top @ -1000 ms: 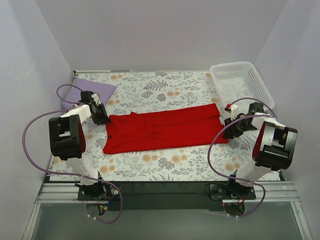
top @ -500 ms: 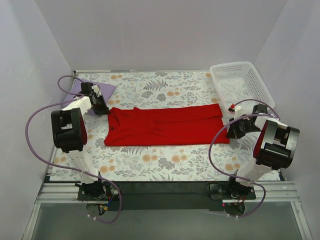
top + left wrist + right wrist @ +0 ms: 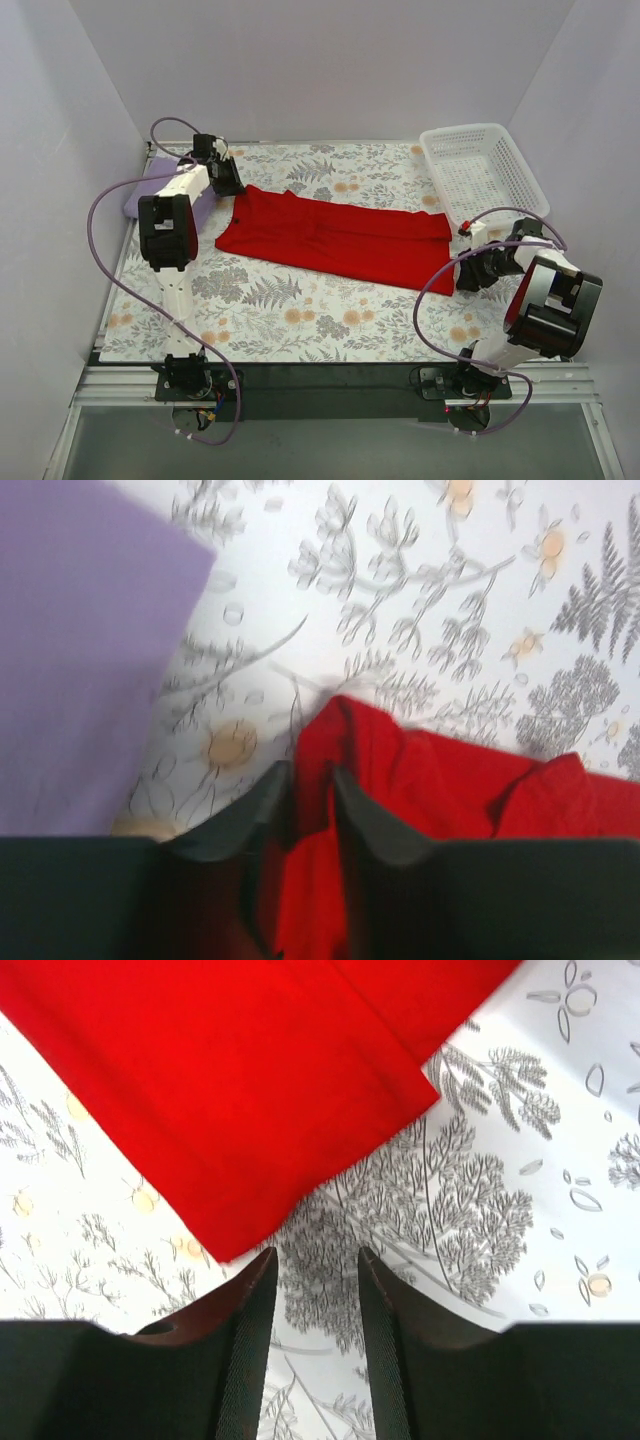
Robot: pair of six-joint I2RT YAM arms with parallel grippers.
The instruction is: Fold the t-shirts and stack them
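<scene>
The red shirt lies in a long band across the middle of the table. Its long axis runs left to right on a slant: the left end reaches toward the far left corner, and the right end sits closer to the near edge, on the right side. The band lies mostly flat, with layers showing along its length. In the right wrist view one layer's edge lies over another near the right-end corner.

The left gripper is at the far-left tip of the shirt. Its jaws are nearly together with a pinch of red cloth between them, and the cloth around them is bunched and wrinkled.

The lilac shirt rests in the far left corner, just left of that gripper and apart from the red shirt, with bare table between them.

The right gripper is at the right end of the red shirt. Its jaws are parted a little and hold nothing; only the table shows between them. The shirt's near-right corner lies just ahead of its fingertips.

A white basket stands in the far right corner.
</scene>
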